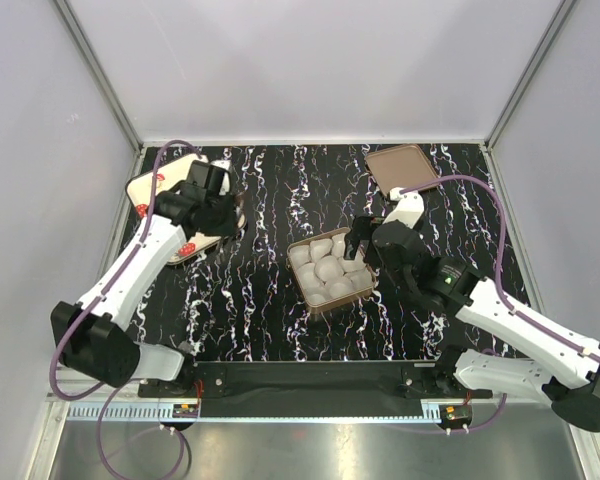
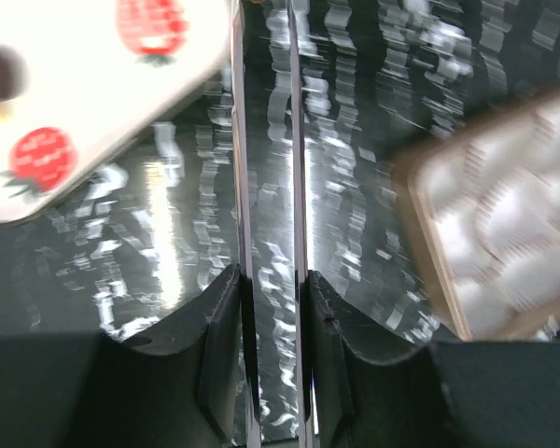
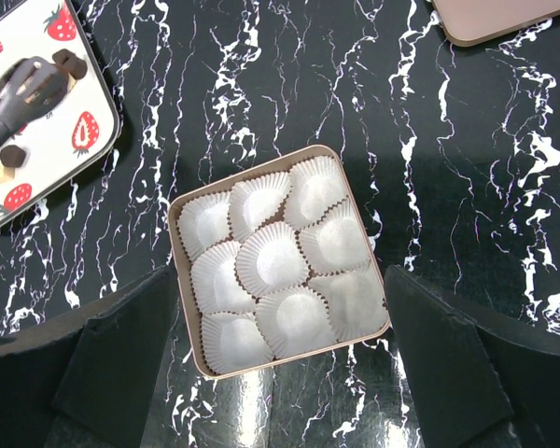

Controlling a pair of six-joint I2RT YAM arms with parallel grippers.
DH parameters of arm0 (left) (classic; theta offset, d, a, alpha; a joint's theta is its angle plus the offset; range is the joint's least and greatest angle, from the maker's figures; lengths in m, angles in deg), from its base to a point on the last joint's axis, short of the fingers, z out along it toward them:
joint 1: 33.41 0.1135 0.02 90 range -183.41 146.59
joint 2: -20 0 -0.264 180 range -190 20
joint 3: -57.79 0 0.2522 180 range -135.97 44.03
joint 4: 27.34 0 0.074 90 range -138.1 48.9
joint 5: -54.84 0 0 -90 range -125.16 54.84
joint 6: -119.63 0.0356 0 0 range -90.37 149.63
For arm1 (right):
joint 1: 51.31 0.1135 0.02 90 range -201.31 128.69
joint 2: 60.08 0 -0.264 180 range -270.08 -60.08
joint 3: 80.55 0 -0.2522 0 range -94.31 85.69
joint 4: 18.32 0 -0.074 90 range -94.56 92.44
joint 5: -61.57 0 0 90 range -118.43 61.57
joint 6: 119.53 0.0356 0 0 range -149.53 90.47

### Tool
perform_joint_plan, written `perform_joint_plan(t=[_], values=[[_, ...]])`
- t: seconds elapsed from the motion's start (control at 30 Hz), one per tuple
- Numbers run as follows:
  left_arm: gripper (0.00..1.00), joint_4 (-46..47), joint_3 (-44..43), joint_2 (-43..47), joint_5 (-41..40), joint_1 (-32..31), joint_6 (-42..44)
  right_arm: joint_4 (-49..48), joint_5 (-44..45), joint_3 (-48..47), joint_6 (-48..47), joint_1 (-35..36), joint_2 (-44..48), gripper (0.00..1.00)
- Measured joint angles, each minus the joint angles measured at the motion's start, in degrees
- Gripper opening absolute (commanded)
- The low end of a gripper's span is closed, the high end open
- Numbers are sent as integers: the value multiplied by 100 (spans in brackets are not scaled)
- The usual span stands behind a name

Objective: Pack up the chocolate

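Note:
Small chocolates lie on a white strawberry-print tray (image 1: pixel 150 185) at the left: a dark one (image 3: pixel 9 154) and another dark one (image 2: pixel 0 70) show. My left gripper (image 1: pixel 235 208) hovers over the tray's right edge. Its thin jaws stand a narrow gap apart, their tips cut off in its own view (image 2: pixel 271 140). In the right wrist view a dark brown chocolate (image 3: pixel 65 61) sits at those tips. My right gripper (image 3: pixel 280 373) is wide open above the tan square box (image 3: pixel 174 280), which holds several empty white paper cups (image 3: pixel 275 261).
The box's tan lid (image 1: pixel 402 165) lies at the back right, also in the right wrist view (image 3: pixel 504 19). The box (image 1: pixel 302 282) sits mid-table, its rim at the right of the left wrist view (image 2: pixel 420 224). The table is black marble-patterned with grey walls around.

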Motion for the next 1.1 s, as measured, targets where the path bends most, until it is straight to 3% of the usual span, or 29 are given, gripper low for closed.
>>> perform_joint_plan(t=[0.23, 0.43, 0.8, 1.1], values=[[26, 15, -107, 140, 221, -1388, -57, 52, 44, 0, 118, -72, 330, 100], [26, 186, -120, 81, 273, -2138, -192, 232, 234, 0, 195, -87, 756, 100], [25, 555, -236, -739, 221, -2909, -304, 269, 323, 0, 227, -92, 800, 100], [25, 730, -365, -1226, 177, -2977, -304, 267, 330, 0, 227, -94, 734, 99]])
